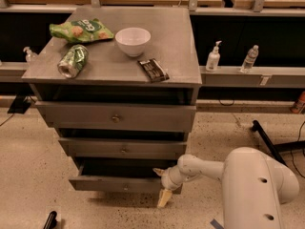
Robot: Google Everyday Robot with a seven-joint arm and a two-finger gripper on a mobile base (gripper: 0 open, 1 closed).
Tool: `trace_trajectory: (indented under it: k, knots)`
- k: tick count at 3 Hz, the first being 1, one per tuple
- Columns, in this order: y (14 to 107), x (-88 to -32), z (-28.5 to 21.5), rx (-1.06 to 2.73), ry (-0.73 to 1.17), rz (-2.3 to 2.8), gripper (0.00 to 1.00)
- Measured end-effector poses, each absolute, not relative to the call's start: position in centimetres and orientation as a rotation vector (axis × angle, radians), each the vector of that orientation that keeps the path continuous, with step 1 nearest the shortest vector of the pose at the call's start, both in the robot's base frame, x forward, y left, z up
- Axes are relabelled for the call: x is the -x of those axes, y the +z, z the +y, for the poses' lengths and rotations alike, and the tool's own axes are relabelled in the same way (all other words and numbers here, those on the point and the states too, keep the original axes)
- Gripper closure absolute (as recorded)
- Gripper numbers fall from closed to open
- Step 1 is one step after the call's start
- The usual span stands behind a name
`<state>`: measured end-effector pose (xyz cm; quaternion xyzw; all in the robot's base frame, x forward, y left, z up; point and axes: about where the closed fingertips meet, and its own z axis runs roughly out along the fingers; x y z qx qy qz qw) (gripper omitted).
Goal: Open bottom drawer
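3 grey drawers sit stacked in a cabinet [109, 66] on a speckled floor [28, 147]. The bottom drawer [114, 182] is the lowest, and it is pulled out a little way, so a dark gap shows above its front and its box is partly visible. Its small round knob [126, 188] sits at the middle of the front. The middle drawer [121, 148] and the top drawer [116, 117] sit further back in the frame.

The gripper [160, 185] is at the right end of the bottom drawer's front, on a white arm [205, 168] that reaches in from the robot's body [257, 190] at the lower right. Its 2 fingers [164, 198] are spread apart: 1 tip points up at the drawer's upper right corner, and the other hangs down past the lower edge of the front. Whether either presses on the wood cannot be told.

On the cabinet top lie a green chip bag [81, 31], a green can [72, 61] on its side, a white bowl [133, 41] and a dark snack bar [153, 70]. On a ledge to the right stand 1 pump bottle [213, 57] and 1 water bottle [249, 58].
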<state>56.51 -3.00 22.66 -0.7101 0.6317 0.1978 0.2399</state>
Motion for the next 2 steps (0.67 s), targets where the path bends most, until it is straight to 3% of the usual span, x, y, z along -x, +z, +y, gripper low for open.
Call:
trace_trajectory:
  k: [2]
  knots:
    - [15.9,-58.0,-3.7,1.950,0.565,1.835,0.25]
